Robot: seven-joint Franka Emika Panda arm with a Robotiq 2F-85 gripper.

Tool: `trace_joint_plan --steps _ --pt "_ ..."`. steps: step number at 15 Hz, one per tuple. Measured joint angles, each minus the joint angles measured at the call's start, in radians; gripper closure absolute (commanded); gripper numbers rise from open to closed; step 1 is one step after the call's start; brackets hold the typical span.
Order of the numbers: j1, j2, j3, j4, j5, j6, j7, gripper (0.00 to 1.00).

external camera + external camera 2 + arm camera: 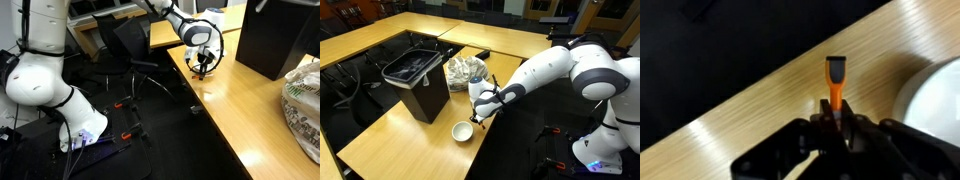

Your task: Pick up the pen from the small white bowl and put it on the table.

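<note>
My gripper (832, 108) is shut on an orange pen (835, 80) with a dark tip; the pen sticks out beyond the fingers over the light wood table (760, 95). The small white bowl (932, 100) lies to the right of the pen in the wrist view, and the pen is outside it. In an exterior view the gripper (477, 114) hangs just above and to the right of the bowl (463, 131) near the table's front edge (410, 150). In the opposite exterior view the gripper (203, 68) is low over the table (240, 110); the bowl is hidden there.
A big black box (417, 78) stands behind the bowl, and a white patterned bag (466, 71) sits beside it. The same box (272, 35) and bag (303, 95) show in the opposite exterior view. Chairs and dark floor lie off the table's edge.
</note>
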Motion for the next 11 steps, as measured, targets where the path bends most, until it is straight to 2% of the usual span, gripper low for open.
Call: trace_joint_plan --steps 4,7,8,11 --pt "0.025 -0.003 -0.026 -0.008 -0.012 0.013 0.071 0.27" --pt "0.04 -0.033 -0.05 -0.017 -0.039 0.02 0.077 0.05" --pt "0.047 -0.057 -0.056 -0.026 -0.058 0.02 0.077 0.01" --pt "0.059 -0.153 -0.055 -0.071 -0.098 0.019 0.069 0.0"
